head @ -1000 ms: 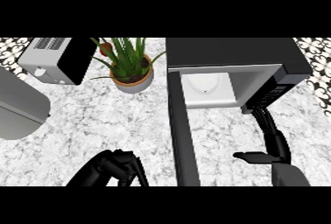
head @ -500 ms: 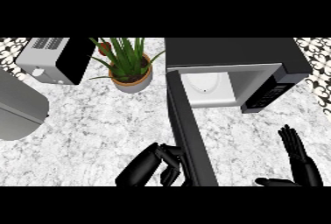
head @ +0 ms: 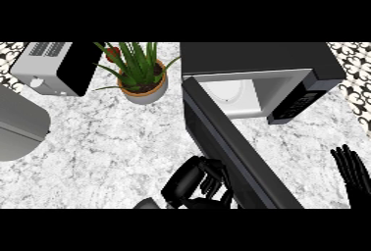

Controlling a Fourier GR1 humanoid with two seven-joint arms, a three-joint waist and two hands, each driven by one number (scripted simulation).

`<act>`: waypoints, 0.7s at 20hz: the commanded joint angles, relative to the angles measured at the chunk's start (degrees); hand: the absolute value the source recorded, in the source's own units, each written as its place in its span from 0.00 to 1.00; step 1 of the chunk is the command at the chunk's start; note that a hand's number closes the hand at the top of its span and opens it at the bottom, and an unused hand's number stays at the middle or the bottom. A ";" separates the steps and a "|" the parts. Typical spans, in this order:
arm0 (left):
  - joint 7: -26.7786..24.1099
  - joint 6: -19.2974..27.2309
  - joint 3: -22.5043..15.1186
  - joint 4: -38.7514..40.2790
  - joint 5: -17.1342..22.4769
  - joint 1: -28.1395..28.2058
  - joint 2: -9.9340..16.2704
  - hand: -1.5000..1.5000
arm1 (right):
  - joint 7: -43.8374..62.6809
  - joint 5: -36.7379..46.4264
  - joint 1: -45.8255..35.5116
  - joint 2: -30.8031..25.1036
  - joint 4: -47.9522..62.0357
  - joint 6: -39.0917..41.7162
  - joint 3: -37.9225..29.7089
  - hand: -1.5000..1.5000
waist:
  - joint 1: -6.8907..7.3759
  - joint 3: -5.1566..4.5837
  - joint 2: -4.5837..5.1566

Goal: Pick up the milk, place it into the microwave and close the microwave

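Marble counter (head: 109, 142) seen steeply from above; the microwave (head: 261, 59) stands at the upper right, its dark top towards the back and its control panel (head: 299, 102) on the right of the opening; the door (head: 235, 147) is partly swung, running as a long dark slab from the cavity's left edge down towards the lower right. Inside the white cavity a pale rounded shape shows, apparently the milk (head: 226, 92), resting on the cavity floor towards the left wall; its outline is hard to separate from the white interior. The left hand (head: 194, 182) sits at the lower centre, its fingers bent and lying against the outer face of the door, closed round nothing that can be seen. The right hand (head: 352, 169) shows at the right edge, fingers straight and pointing up, holding nothing, well apart from the door. At the upper left stands a toaster (head: 54, 68); beside it a potted plant (head: 141, 73) in a terracotta pot; a grey rounded object (head: 18, 122) lies at the left edge.
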 commanded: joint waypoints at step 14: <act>-10.25 16.90 -12.90 14.58 23.36 -13.78 -0.14 1.00 | 10.03 -15.55 8.42 -5.72 -25.98 10.59 4.15 0.00 | -4.84 -0.20 1.05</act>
